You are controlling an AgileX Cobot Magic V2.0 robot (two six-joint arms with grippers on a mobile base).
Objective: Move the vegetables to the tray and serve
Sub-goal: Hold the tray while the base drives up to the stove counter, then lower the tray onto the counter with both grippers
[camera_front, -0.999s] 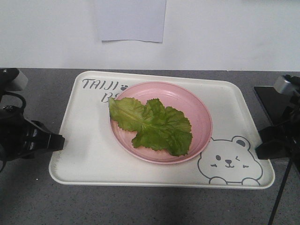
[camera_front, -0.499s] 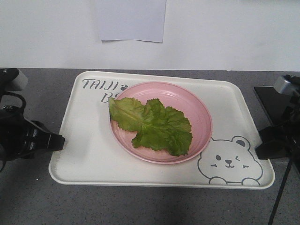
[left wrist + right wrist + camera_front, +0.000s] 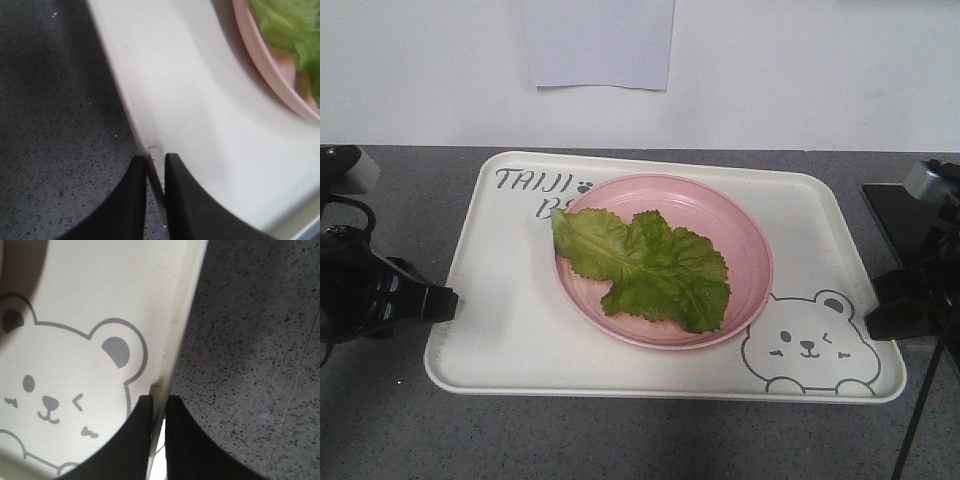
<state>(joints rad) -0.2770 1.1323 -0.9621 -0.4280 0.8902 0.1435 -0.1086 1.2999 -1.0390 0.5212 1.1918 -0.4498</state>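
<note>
The cream tray with grey lettering and a winking bear is held up above the dark counter by both grippers. A crinkly green lettuce leaf, the vegetables, rests on a round pink plate standing on the tray. My left gripper is at the tray's left rim; the left wrist view shows this gripper shut on the rim. My right gripper is at the right rim, and the right wrist view shows it shut on the rim beside the bear drawing.
A speckled dark grey counter lies below the tray. A white wall with a taped paper sheet stands close behind. A flat black object lies on the counter at the right, behind my right arm.
</note>
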